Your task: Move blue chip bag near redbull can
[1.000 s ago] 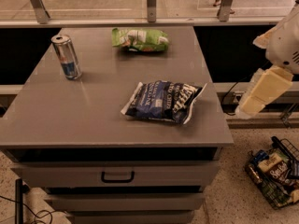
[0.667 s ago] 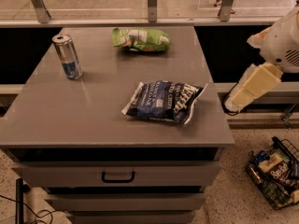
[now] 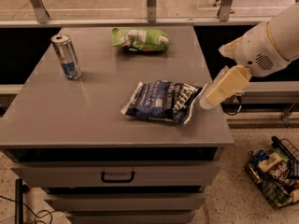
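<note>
My claw (image 3: 212, 97) hangs at the right edge of the table (image 3: 70, 120), about halfway between the back-right and front-right corners. It slants down and to the left from my white arm (image 3: 271, 41). The claw is wide open, though from here it reads as one cream block. Its tip is just beside the white right end of the blue chip bag (image 3: 163, 101) in my view — touching or apart, I cannot say.

The blue chip bag lies flat on the tabletop, right of the middle and nearer the front edge than the back, with its length running left to right.

The redbull can (image 3: 67, 57) stands upright near the left edge, toward the back-left corner — well apart from the blue bag, with bare grey tabletop between them. A green chip bag (image 3: 140, 39) lies flat by the back edge, around its middle.

Under the front edge is a drawer (image 3: 117, 176) with a dark handle. On the floor beyond the front-right corner sits a wire basket (image 3: 275, 176) holding packets.
</note>
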{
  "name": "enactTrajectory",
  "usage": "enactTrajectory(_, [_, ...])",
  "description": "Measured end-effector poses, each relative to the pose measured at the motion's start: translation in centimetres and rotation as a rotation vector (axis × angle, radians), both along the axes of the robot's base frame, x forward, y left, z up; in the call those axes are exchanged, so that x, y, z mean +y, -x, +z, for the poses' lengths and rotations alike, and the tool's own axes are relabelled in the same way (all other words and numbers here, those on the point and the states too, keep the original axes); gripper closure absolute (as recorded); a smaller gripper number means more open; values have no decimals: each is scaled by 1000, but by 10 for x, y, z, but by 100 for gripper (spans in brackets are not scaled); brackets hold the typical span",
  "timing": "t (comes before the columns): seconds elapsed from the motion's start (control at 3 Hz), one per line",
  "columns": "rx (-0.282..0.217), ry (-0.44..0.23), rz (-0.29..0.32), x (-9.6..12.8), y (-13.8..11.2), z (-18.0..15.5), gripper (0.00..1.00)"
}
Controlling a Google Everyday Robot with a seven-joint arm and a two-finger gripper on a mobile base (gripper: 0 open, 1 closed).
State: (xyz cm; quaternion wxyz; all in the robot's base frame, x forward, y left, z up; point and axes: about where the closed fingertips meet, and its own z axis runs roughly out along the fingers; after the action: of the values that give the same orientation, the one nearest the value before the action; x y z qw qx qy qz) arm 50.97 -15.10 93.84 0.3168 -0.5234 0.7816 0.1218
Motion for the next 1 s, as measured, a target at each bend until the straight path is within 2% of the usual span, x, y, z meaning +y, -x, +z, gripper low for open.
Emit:
enactTrajectory(0.33, [0,0,0,0,0,0,0])
enactTrajectory(1.0, [3,-19,-30,16,3,-32,0])
